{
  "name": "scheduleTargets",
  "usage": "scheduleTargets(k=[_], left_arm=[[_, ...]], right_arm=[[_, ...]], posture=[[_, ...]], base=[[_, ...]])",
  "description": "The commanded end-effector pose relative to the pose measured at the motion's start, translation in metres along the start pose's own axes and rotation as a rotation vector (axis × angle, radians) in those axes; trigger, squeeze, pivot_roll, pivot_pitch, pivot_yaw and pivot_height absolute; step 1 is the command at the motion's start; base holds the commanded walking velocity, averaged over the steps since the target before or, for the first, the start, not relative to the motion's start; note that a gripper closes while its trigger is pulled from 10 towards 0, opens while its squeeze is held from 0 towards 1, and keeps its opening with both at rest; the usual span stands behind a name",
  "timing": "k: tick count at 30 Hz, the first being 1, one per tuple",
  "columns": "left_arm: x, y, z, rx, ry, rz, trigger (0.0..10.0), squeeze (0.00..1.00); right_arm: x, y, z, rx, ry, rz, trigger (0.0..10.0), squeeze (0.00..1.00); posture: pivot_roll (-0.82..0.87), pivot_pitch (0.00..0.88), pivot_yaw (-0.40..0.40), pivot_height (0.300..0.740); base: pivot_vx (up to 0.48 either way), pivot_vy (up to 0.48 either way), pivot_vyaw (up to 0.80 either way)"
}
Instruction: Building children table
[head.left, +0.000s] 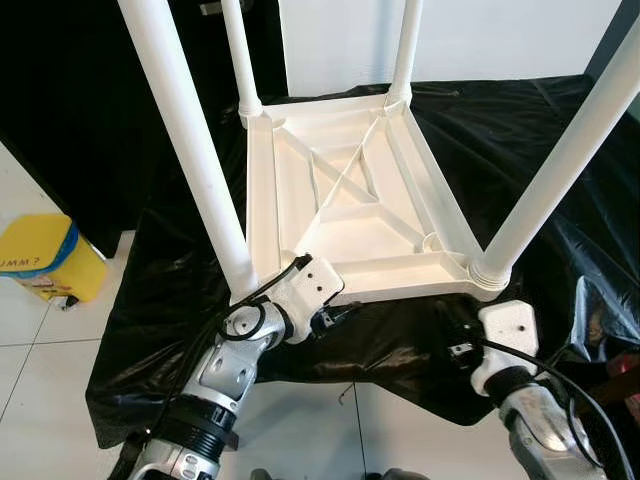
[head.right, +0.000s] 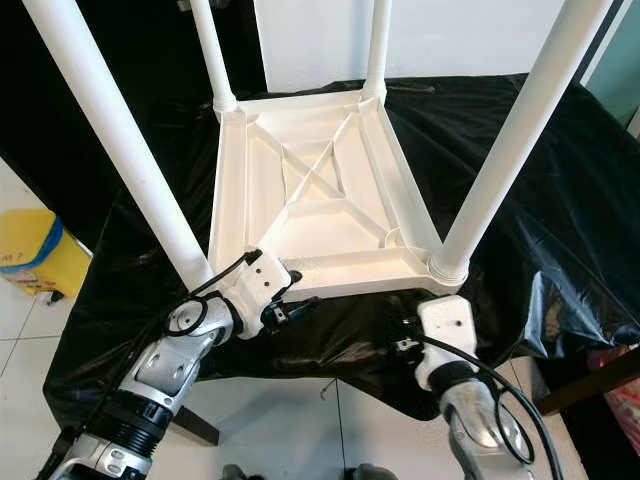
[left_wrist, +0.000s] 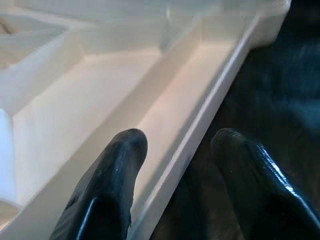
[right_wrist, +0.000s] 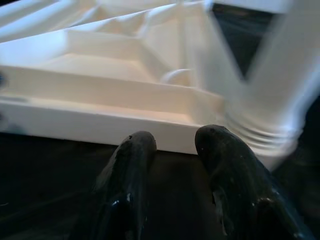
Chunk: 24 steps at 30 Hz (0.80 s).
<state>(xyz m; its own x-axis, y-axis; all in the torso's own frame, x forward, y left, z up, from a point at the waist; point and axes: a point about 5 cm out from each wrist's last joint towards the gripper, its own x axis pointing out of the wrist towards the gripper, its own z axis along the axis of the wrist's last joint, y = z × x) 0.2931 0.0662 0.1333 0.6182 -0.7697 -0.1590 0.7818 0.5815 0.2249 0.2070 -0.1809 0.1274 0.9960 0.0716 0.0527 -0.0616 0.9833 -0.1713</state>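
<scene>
Table nearly built — all four legs stand in their corner sockets.

The table (head.left: 350, 200) lies upside down on a black sheet (head.left: 520, 150), its four legs (head.left: 195, 150) pointing up; what looks left, I judge, is checking the fit and turning it upright. The top is glossy white moulded plastic — a shallow tray with raised ribs crossing in an X; the legs are smooth round tubes with ridged collars at the base, and the sheet is thin, crinkled and shiny. The left gripper (left_wrist: 175, 165) sits at the near-left corner, fingers apart and straddling the rim, one inside and one outside, not pinching. The right gripper (right_wrist: 172, 150) is just before the near edge beside the near-right leg, fingers slightly apart, holding nothing. A yellow bin (head.left: 45, 258) stands on the tiled floor.
</scene>
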Motion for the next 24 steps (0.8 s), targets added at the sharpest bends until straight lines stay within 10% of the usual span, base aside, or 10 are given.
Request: scheduleTargets(k=[1,8,24], left_arm=[[-0.003,0.004,0.004,-0.052,-0.057,0.135,10.0,0.0],[-0.005,-0.013,0.01,-0.252,-0.216,0.254,10.0,0.0],[-0.019,-0.025,0.005,-0.242,-0.213,0.284,10.0,0.0]], right_arm=[[-0.003,-0.002,-0.006,-0.001,0.005,-0.038,10.0,0.0],[0.0,0.011,-0.008,0.044,-0.032,-0.055,10.0,0.0],[-0.015,0.005,-0.019,0.016,-0.024,-0.047,10.0,0.0]], posture=[[-0.24,0.117,0.04,0.74],[-0.23,0.124,0.04,0.74],[-0.22,0.139,0.026,0.74]], base=[[0.0,0.0,0.0],[0.0,0.0,0.0],[0.0,-0.263,0.0]])
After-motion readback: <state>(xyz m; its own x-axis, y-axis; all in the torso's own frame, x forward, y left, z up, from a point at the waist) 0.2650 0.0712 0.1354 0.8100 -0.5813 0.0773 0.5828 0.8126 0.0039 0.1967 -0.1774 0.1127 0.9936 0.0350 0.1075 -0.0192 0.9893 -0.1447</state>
